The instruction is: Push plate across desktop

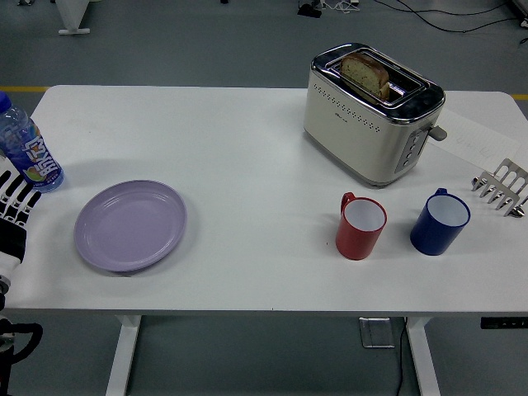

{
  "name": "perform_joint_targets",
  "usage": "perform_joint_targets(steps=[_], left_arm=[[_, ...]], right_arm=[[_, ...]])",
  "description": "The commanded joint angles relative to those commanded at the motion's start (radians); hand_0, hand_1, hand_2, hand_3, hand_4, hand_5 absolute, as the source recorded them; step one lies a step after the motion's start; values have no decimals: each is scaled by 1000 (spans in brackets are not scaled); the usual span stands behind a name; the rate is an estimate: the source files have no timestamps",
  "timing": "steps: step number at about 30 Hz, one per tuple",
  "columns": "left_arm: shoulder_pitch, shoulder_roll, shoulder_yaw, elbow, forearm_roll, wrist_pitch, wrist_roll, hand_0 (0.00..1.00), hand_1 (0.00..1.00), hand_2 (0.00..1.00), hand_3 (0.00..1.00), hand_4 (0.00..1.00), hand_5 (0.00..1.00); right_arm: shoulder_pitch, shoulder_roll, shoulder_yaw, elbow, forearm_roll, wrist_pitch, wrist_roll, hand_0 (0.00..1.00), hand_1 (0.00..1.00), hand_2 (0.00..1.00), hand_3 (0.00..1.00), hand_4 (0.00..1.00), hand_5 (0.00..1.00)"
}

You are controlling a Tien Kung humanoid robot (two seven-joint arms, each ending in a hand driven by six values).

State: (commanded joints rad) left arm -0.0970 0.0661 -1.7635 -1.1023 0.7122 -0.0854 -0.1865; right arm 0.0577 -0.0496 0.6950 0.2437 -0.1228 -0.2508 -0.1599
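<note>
- The left hand [16, 202] sits at the table's [247, 132] left edge, fingers extended and holding nothing, seemingly set to shove sideways.
- The purple plate [130, 225] lies flat just right of that hand, apart from it.
- A water bottle [25, 148] stands just beyond the hand.
- Bare table stretches rightward from the plate until the red mug [361, 225]; the near edge is close.

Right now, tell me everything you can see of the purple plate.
The purple plate is round and shallow, pale lilac with a raised rim and a smooth, glossy surface that looks like plastic or ceramic. It is empty and lies flat, right way up, on the white table at its left side near the front edge. Nothing touches it: the left hand sits apart at the picture's left edge, and the water bottle stands behind and to the left.
</note>
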Motion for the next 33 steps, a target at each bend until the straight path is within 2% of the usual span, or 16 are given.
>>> perform_joint_targets(steps=[11,24,33], left_arm=[[-21,-34,7,29,-23,-8,-9,748,762,722,651,576,998],[-50,-59,43,69,-31,-10,-20,750,762,719,646,583,998],[-55,-66,53,102,-47,-25,-27,737,757,709,626,579,998]], right_arm=[[4,0,10,1,-23,1,-8,583,523,614,599,301,565],[8,-3,10,2,-32,3,-9,583,523,614,597,301,565],[7,-4,17,3,-49,5,-16,583,523,613,597,302,565]])
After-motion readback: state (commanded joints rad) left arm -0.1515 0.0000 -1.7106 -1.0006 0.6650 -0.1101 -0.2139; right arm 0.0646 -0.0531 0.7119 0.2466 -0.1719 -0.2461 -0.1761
